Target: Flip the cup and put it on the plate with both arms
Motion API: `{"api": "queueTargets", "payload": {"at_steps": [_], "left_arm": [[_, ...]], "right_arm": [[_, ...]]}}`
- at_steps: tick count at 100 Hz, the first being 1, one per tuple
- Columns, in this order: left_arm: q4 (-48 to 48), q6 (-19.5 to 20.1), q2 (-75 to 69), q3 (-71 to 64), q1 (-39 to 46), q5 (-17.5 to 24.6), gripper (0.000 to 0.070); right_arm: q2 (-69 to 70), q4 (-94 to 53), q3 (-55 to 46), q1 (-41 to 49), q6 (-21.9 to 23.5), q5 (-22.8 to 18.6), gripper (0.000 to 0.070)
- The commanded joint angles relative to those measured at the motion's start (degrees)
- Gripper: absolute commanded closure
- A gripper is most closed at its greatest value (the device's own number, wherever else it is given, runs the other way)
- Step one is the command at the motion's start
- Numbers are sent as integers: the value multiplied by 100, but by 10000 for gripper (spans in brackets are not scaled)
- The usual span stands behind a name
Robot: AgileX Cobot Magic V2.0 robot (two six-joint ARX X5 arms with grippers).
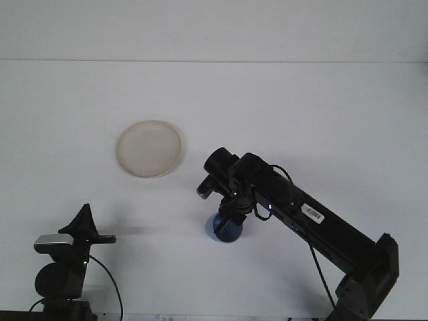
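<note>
Near the table's front, right gripper clamped on the blue cup, left gripper state unclear.

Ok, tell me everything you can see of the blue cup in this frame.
The blue cup is a small, dark blue, smooth-looking piece with a rounded outline, sitting low on the white table, right of and nearer than the cream plate, well apart from it. The right gripper comes down onto it and covers its upper part, so its rim, its opening and which way up it is cannot be told. Nothing else touches it.
</note>
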Motion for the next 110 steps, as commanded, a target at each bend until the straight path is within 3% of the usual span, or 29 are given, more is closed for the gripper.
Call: {"api": "queueTargets", "payload": {"at_steps": [1, 13, 28, 51, 69, 110], "left_arm": [[55, -13, -11, -105, 7, -13, 688], [55, -13, -11, -105, 7, -13, 688], [57, -13, -11, -105, 7, -13, 688], [57, -13, -11, -105, 7, -13, 688], [57, -13, -11, -105, 7, -13, 688], [55, -13, -11, -105, 7, -13, 688]], "right_arm": [[120, -168, 136, 44, -122, -2, 700], [120, -168, 136, 44, -157, -17, 681], [120, -168, 136, 46, -155, -22, 533], [120, -168, 136, 46, -155, -22, 524], [116, -168, 142, 46, -157, -20, 436], [-105, -168, 723, -247, -131, -4, 433]]}}
